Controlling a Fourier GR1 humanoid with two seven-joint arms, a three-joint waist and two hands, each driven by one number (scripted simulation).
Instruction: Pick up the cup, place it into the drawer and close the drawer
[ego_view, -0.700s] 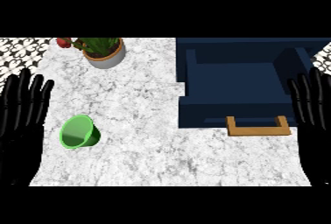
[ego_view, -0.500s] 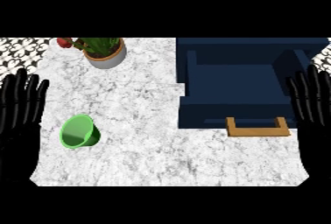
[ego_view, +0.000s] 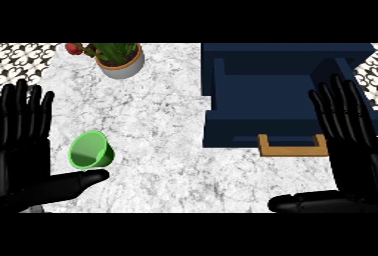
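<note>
A green cup (ego_view: 90, 150) lies tipped on the marble counter (ego_view: 155, 125) at the left, its mouth facing up toward me. My left hand (ego_view: 22, 145) is open just left of it, fingers straight up, with the thumb (ego_view: 74, 181) stretched out in front of the cup's near side, not gripping. The dark blue drawer (ego_view: 273, 95) stands pulled open at the right, nothing inside, with a wooden handle (ego_view: 292, 149) on its front. My right hand (ego_view: 347, 135) is open beside the handle, at the view's right edge.
A potted plant (ego_view: 118, 57) in a grey pot stands at the counter's far left, with a red object (ego_view: 74, 48) beside it. Patterned floor shows beyond the counter's left and right edges.
The right hand has drifted slightly inward. The left thumb now reaches in front of the cup. The cup and the drawer have not moved.
</note>
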